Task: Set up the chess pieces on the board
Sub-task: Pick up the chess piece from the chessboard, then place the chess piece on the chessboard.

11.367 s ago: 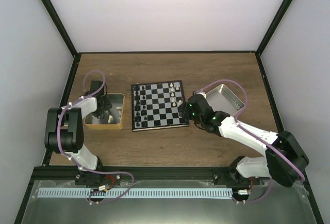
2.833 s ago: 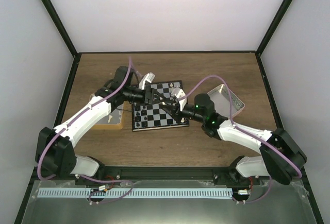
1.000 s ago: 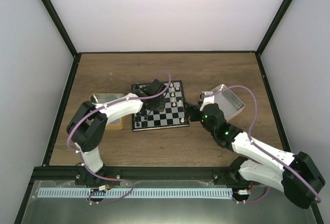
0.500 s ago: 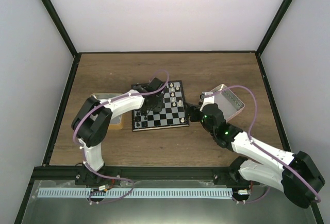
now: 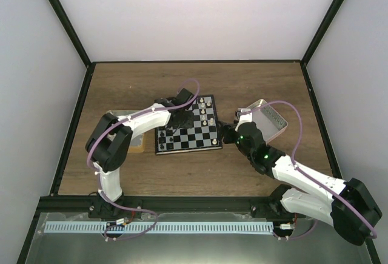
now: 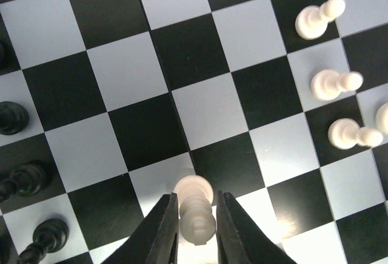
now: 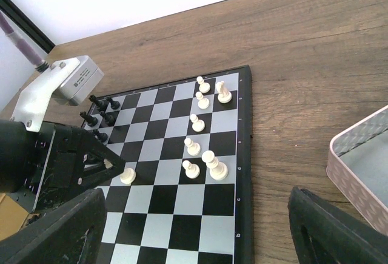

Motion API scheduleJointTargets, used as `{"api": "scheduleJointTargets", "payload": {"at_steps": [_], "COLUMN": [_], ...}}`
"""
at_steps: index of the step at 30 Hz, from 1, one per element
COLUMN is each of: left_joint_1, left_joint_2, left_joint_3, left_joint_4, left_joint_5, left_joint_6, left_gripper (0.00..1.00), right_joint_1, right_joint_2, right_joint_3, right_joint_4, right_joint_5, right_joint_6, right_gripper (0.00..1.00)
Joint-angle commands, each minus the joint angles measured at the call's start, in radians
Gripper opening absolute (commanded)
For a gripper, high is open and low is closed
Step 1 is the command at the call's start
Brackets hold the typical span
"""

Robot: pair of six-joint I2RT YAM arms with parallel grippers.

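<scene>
Moved off the tan tray (image 5: 138, 146) and out over the board (image 5: 195, 139) since the earliest picture, the left tool (image 6: 195, 230) is now seen closed in on a single cream piece (image 6: 194, 206). A second ago its fingers were held wider. The piece is pinched between the two dark fingers (image 6: 159, 230), and its round base is set on a light square between the black row and the cream pawns. Three cream pawns (image 6: 334, 84) are stood on squares to one side in the left wrist view. Black pieces (image 6: 13, 118) are lined along the opposite edge. More cream pieces (image 7: 197, 123) are seen standing in two rows in the right wrist view. The right tool (image 7: 197, 240) is held spread wide just off the board's right edge, above the tabletop (image 5: 254, 82) and close to the pink tray (image 5: 276, 113).
</scene>
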Motion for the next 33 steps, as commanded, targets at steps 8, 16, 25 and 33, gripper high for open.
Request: {"api": "scheduleJointTargets", "payload": {"at_steps": [8,16,25,33], "left_joint_1": [-0.001,-0.049,-0.083,-0.091], "left_joint_2": [-0.018,0.007,0.201,0.332], "left_joint_3": [0.052,0.213,0.458,0.613], "left_joint_4": [-0.027,-0.042,-0.119,-0.211], "left_joint_5": [0.015,0.047,0.032,0.024], "left_joint_6": [0.014,0.03,0.048,0.067], "left_gripper": [0.12,0.13,0.14,0.14], "right_joint_1": [-0.002,-0.002,-0.002,-0.002], "right_joint_2": [-0.069,-0.223,-0.292,-0.288], "right_joint_3": [0.046,0.037,0.018,0.017], "right_joint_4": [-0.047,-0.14,-0.174,-0.187], "right_joint_5": [0.102,0.278,0.305,0.301], "right_joint_6": [0.019,0.088,0.097,0.1], "right_gripper": [0.84,0.83,0.84,0.84]}}
